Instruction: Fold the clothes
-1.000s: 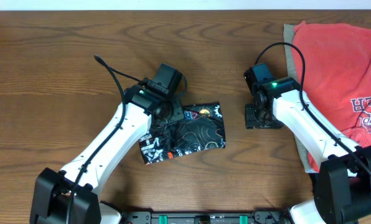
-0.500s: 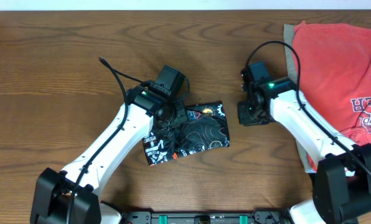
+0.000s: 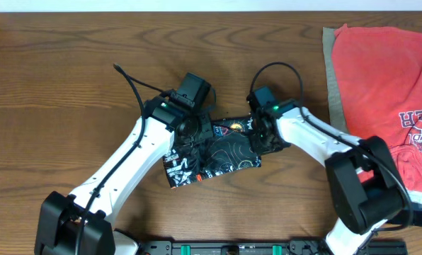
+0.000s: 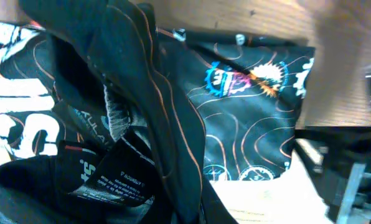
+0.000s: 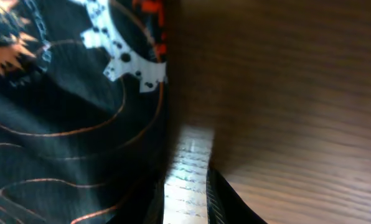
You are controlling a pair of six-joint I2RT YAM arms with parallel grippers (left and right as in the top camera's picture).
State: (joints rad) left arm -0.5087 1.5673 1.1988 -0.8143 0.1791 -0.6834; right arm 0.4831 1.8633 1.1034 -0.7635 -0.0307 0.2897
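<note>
The black jersey lies folded into a small bundle at the table's middle, with orange contour lines and a logo showing. My left gripper is raised over its left part, shut on a bunched ridge of the fabric that rises toward the left wrist camera. My right gripper sits at the jersey's right edge. Its jaws stand a narrow gap apart with bare wood between them, the left finger against the cloth edge. A coral-red T-shirt lies spread at the far right on a beige garment.
The wooden table runs wide to the left and behind the jersey. The right arm's cable loops above the jersey's far side. The red shirt's pile reaches the right edge of the overhead view.
My right gripper swung left from bare table to the jersey's right edge and its jaws narrowed. The left gripper kept its hold, and the bundle shifted slightly right.
</note>
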